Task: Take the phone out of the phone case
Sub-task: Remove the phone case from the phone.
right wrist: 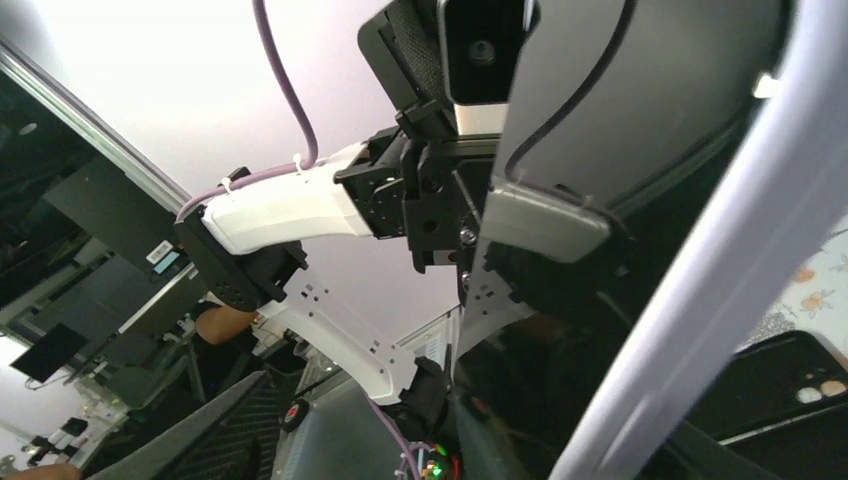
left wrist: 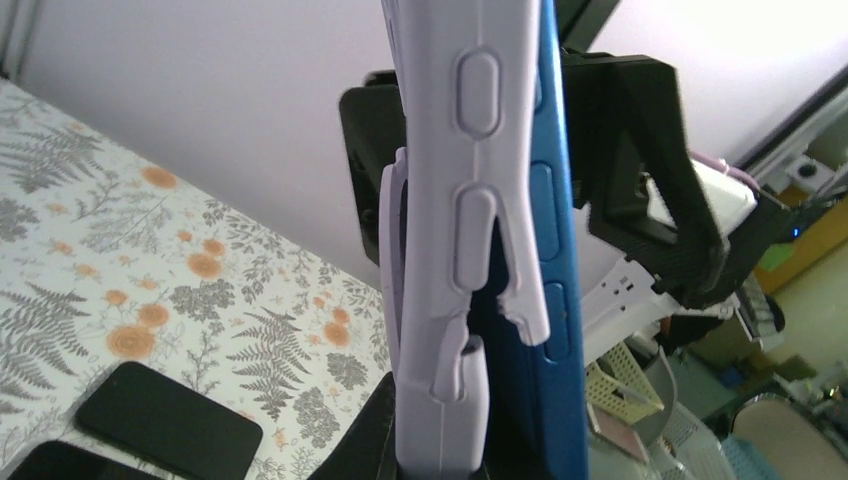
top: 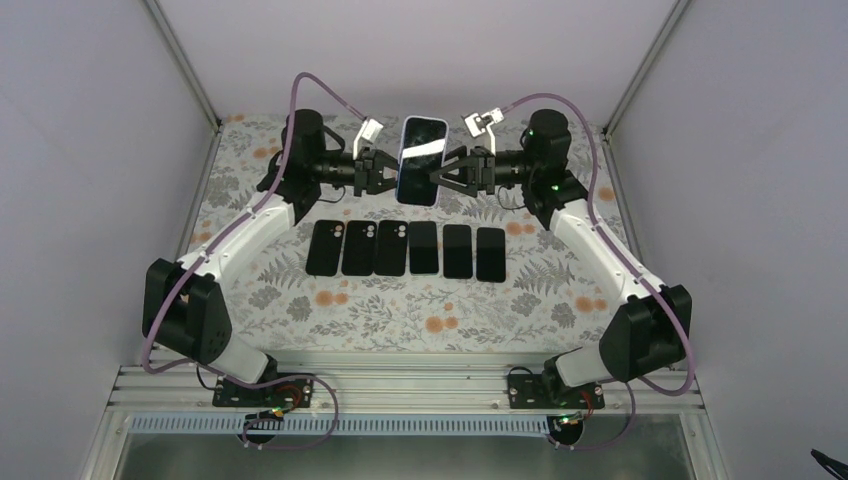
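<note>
Smooth lilac rubbery phone case (left wrist: 440, 300) part-peeled from glossy blue phone (left wrist: 558, 230), left gripper (top: 388, 172) clamped on case, right gripper (top: 440, 173) open beside phone, six flat black phones (top: 424, 248), floral cloth (top: 400, 310).

Both phone case (left wrist: 440, 200) ends in view from above

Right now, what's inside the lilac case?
A blue phone, its buttoned side edge bared where the lilac case gapes away. The case covers its back, but its black screen shows.
</note>
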